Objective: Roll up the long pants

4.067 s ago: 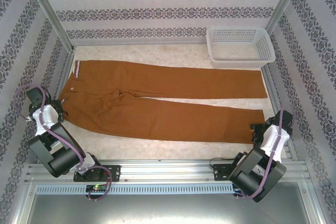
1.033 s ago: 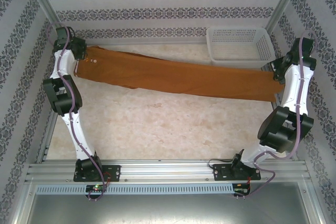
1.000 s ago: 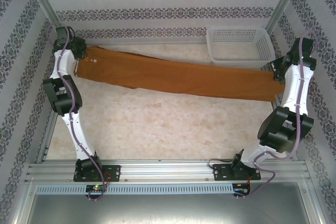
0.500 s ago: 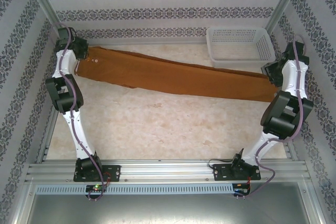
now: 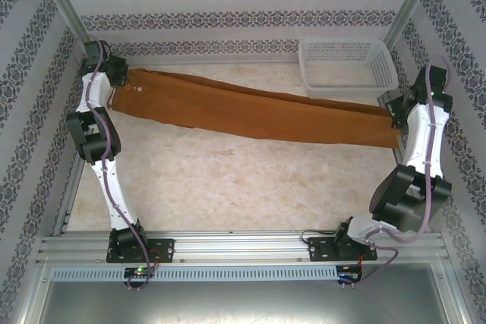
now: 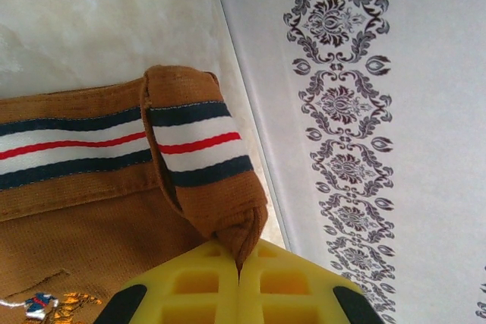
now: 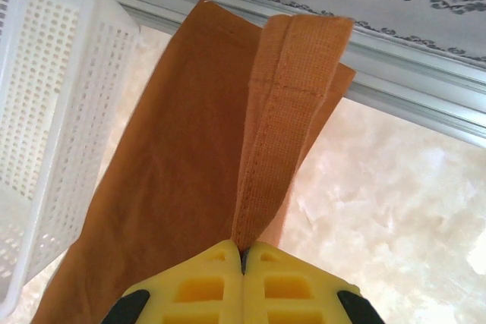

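Up close, left end effector (image 6: pixel 239 261) pinches the long pants (image 6: pixel 91 221) by striped waistband (image 6: pixel 68 146), right end effector (image 7: pixel 243 253) by hem (image 7: pixel 292 96).

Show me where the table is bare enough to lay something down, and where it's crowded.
Bare: the marble tabletop between the long pants and the near rail, flanked by the left arm and right arm; also a wedge behind the pants, left of the white mesh basket. Crowded: the far strip where the pants stretch between the arms.
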